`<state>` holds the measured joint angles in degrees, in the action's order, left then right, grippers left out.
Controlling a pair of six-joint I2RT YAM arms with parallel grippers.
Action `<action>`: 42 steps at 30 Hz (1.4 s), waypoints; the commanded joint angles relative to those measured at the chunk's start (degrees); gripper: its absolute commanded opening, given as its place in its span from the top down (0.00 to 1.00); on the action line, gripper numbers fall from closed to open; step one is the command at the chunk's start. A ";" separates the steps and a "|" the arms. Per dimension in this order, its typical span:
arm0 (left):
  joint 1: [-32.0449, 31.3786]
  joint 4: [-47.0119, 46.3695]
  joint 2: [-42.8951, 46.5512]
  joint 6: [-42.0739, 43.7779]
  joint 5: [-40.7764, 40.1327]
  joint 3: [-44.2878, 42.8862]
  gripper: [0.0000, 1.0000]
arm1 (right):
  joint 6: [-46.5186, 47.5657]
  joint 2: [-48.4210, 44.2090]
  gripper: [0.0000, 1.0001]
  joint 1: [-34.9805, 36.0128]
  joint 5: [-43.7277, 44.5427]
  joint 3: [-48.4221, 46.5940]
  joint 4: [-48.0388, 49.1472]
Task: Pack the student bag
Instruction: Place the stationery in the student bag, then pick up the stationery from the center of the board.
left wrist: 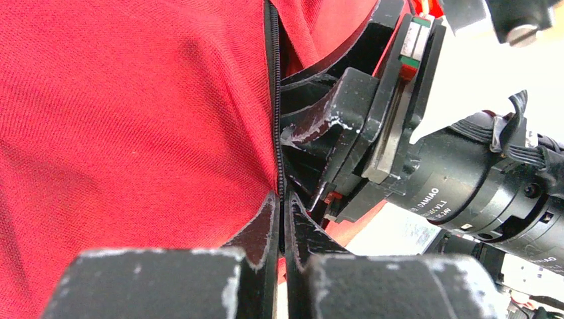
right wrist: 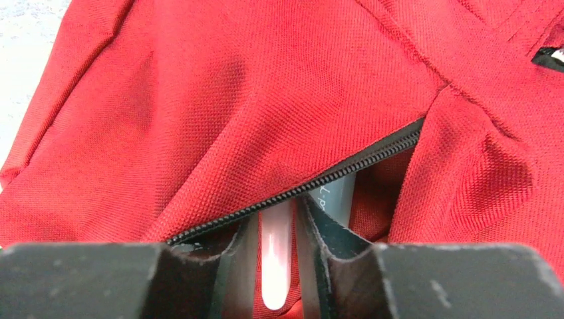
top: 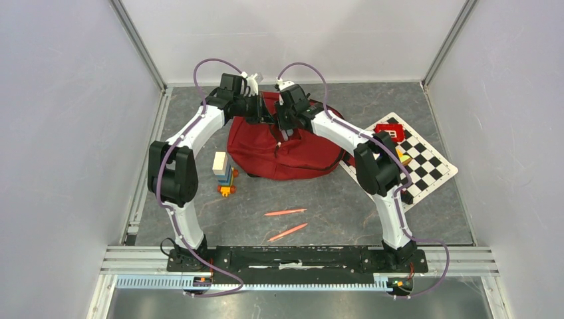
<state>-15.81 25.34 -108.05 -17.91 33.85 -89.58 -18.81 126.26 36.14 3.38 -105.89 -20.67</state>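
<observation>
Student bag (top: pixel 286 159) lies flat on the desk (top: pixel 319 212), far centre. Long axis left-right, zip edge toward far wall. Left gripper (left wrist: pixel 281 209) clamped tight on the zip edge. Right gripper (right wrist: pixel 274 219) part open at the zip slit, pale rod (right wrist: pixel 276 266) between its fingers, grip unclear.

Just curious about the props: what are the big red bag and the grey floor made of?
The dark red fabric backpack: woven cloth, matt, likely synthetic; close views show a coarse weave and a black zip. The grey table surface: smooth, pale-veined like stone, possibly a printed mat.
</observation>
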 commanded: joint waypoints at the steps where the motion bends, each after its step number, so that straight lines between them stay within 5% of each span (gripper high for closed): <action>1: 0.24 -0.49 3.47 -0.18 3.07 -0.33 0.95 | 1.99 -3.69 0.67 -0.06 1.09 -0.46 3.61; 9: 0.26 0.05 2.90 -0.25 2.81 -1.47 0.95 | 6.08 -8.29 0.57 -0.08 0.65 1.78 3.87; 20: 0.26 0.95 1.61 -2.01 -1.03 -2.64 0.94 | 23.23 -33.73 0.47 1.95 -13.00 27.20 11.84; 25: 0.26 0.85 1.39 -2.39 -2.41 -3.82 0.94 | 31.61 -42.57 0.42 8.90 -13.08 37.11 10.67; 42: 0.34 4.02 -0.20 -5.95 -3.14 -6.65 0.94 | 29.58 -36.96 0.48 22.25 -15.84 51.86 9.41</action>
<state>-15.81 29.93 -110.45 -21.74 31.42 -95.68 9.39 87.48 56.66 -12.97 -55.94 -13.06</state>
